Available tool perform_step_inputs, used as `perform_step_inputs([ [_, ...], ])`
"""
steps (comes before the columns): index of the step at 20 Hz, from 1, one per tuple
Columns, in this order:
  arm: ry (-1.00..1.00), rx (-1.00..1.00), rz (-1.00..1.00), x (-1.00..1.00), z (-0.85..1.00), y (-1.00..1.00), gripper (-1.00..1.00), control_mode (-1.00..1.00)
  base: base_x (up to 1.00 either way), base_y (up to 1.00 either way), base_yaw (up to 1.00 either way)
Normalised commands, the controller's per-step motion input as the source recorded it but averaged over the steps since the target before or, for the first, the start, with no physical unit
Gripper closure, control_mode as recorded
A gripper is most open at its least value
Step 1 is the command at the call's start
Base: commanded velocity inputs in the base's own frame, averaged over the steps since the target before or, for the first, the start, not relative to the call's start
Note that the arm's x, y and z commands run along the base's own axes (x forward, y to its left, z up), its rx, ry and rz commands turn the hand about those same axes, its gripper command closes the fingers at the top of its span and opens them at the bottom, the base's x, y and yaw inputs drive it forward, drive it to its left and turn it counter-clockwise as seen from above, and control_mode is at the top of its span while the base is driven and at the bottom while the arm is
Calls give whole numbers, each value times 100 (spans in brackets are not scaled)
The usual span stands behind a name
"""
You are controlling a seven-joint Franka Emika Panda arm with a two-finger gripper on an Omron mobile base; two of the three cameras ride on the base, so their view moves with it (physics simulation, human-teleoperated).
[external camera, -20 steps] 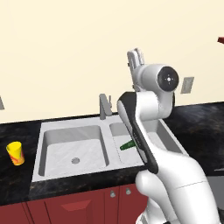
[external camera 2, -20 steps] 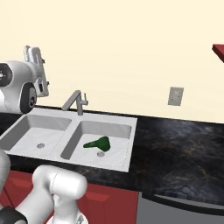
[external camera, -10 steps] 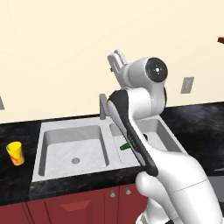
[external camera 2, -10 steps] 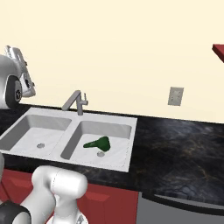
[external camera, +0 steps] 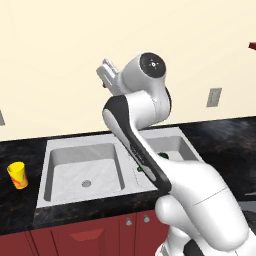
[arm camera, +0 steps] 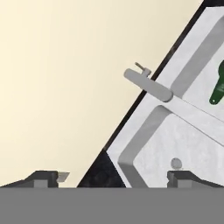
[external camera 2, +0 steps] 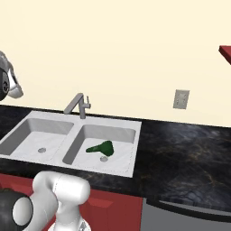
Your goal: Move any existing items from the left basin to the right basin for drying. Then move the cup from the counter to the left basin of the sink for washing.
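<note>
While jaws (arm camera: 113, 177) gape released above left basin (arm camera: 175, 144) | green utensil (external camera 2: 101, 148) well apart, right basin (external camera 2: 118, 135)

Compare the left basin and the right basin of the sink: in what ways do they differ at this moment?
The left basin holds nothing, so its round drain shows fully; the right basin holds the dark green scoop, lying on its side by the drain. The left basin is the nearer one to the yellow cup on the counter; the right basin borders the long bare stretch of counter. Both are pale, marbled rectangular bowls, and the faucet stands behind the divider between them.
</note>
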Motion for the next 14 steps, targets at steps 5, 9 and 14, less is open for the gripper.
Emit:
perform_step_inputs([
  [5, 5, -9, 11, 0, -42, 59, -100, -100, 0, 0, 0],
  [9, 1, -5, 13, 0, -48, 43, -100, -100, 0, 0, 0],
  [14, 0, 0, 13, 1, -32, 37, -100, -100, 0, 0, 0],
])
